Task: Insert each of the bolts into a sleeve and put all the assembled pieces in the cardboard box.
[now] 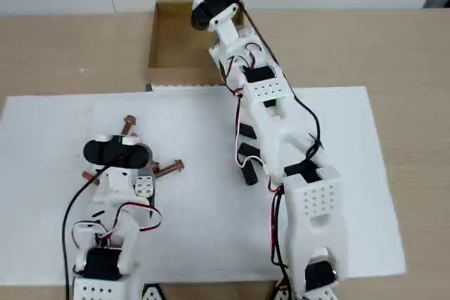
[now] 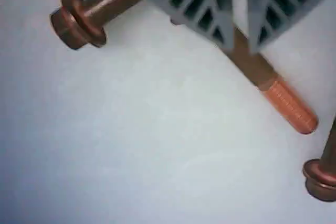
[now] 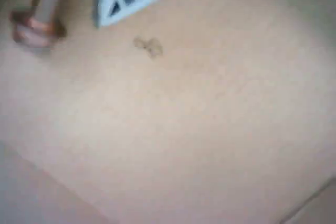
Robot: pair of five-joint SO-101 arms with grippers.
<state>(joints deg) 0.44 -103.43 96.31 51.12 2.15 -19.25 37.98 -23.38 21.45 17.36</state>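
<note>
The left gripper (image 2: 239,38) was held low over the white paper sheet (image 1: 190,209), among three copper-coloured bolts. Its jaws were closed down to a narrow slit. The plain shank of the middle bolt (image 2: 278,95) was caught at their tips, and part of that shank was hidden under one ribbed finger (image 2: 194,1). The threaded end of this bolt was seen jutting out past the tips, close against the paper. A second bolt (image 2: 86,14) lay just beside the same finger with its flanged head turned away from the gripper; contact between them could not be judged. A third bolt (image 2: 323,174) lay near the threaded end but apart from it, and it was cut off by the edge of the left wrist view.

The right gripper (image 1: 214,8) was stretched out across the sheet and placed over the cardboard box (image 1: 165,47), which stood on the table (image 1: 56,47) against the far edge of the paper. In the right wrist view an assembled piece (image 3: 39,11) was seen against the gripper, above the box floor, with a grey sleeve on the shank and the copper flange pointed toward the floor. It could not be told whether this gripper was open or closed, nor whether the piece was held.
</note>
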